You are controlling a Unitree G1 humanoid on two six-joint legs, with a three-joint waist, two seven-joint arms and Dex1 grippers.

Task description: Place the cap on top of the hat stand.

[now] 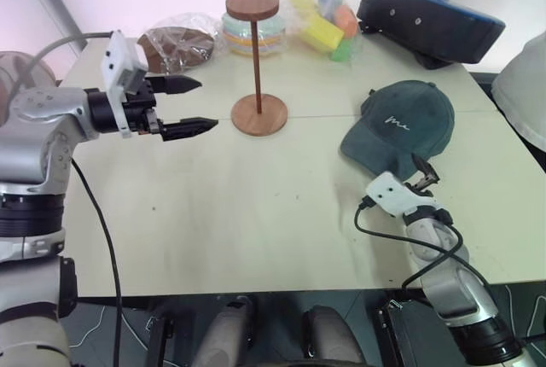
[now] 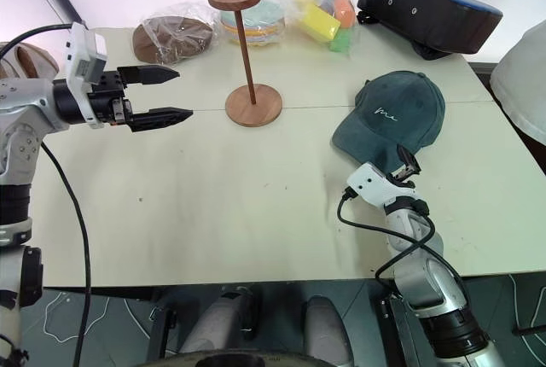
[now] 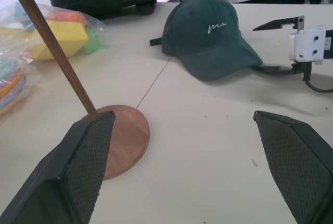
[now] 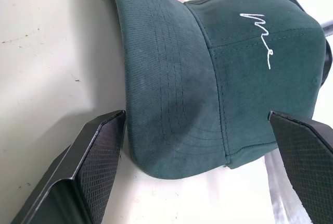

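Right gripper (image 2: 408, 160) spread wide, nothing in it, fingers roughly level and aimed at the brim of the cap (image 1: 401, 124). Brim edge sits just ahead of the fingertips, between them in the right wrist view; contact with the fabric looks not yet made, though the head views leave that uncertain. Crown lies beyond the brim, white script facing back toward the gripper, cap flat on the table (image 1: 256, 213).

Step in hand, as judged: grasping the cap. Best bite is the stiff brim near its middle, one finger over and one slid under along the tabletop, deep enough that the cap won't swing when lifted. Pinching crown fabric would likely let it sag and miss the disc.

Hat stand (image 1: 257, 64) stands upright well off to this gripper's left, past the cap. Left gripper (image 1: 194, 106) hangs open and empty just beside the stand's base, not touching it; it could steady the slim stand if the cap nudges it
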